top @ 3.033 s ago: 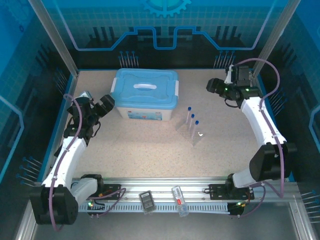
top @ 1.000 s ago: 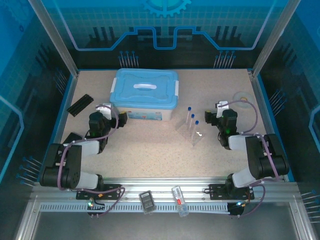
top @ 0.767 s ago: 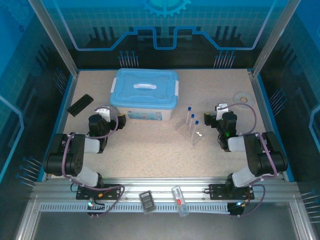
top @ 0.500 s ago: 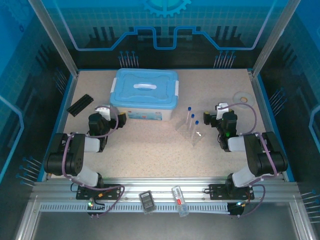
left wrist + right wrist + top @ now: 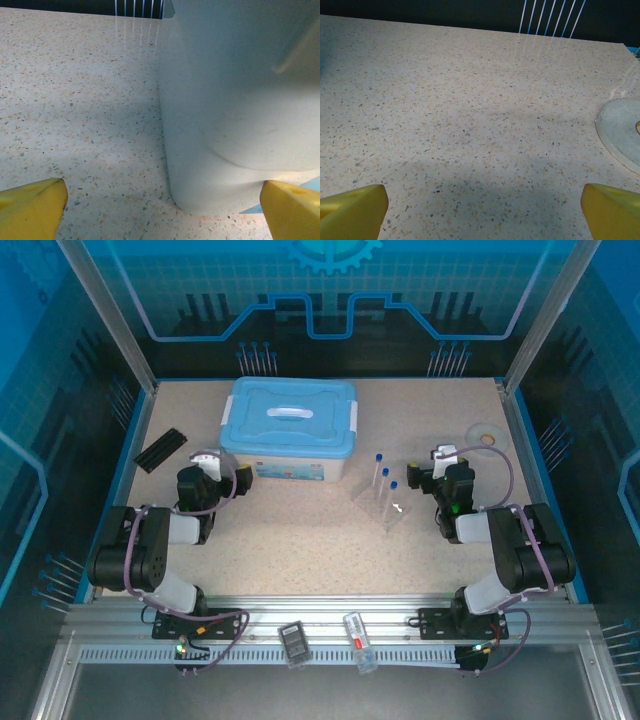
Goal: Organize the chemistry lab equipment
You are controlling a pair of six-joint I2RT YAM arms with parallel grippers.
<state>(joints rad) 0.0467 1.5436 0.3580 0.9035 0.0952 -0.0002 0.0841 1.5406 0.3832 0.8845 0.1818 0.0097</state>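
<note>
The white bin with a light-blue lid (image 5: 290,428) stands at the back centre. To its right, three slim blue-capped tubes (image 5: 386,473) stand upright in a small clear rack (image 5: 381,504). My left gripper (image 5: 236,480) sits low at the bin's front left corner, open. In the left wrist view the bin's white wall (image 5: 235,100) rises just beyond my left gripper (image 5: 162,212), untouched. My right gripper (image 5: 441,457) hovers right of the rack, open and facing the back; in the right wrist view my right gripper (image 5: 482,215) has bare table between its fingers.
A flat black ridged strip (image 5: 160,450) lies at the left edge. A pale round ring (image 5: 485,434) lies at the back right, also showing as the pale ring (image 5: 620,129) ahead and right of my right gripper. Two small devices (image 5: 293,642) sit on the front rail.
Both arms have folded down from their raised, extended poses to hover low above the table. In the last few seconds the right jaws spread a little wider; both grippers also moved lower.
</note>
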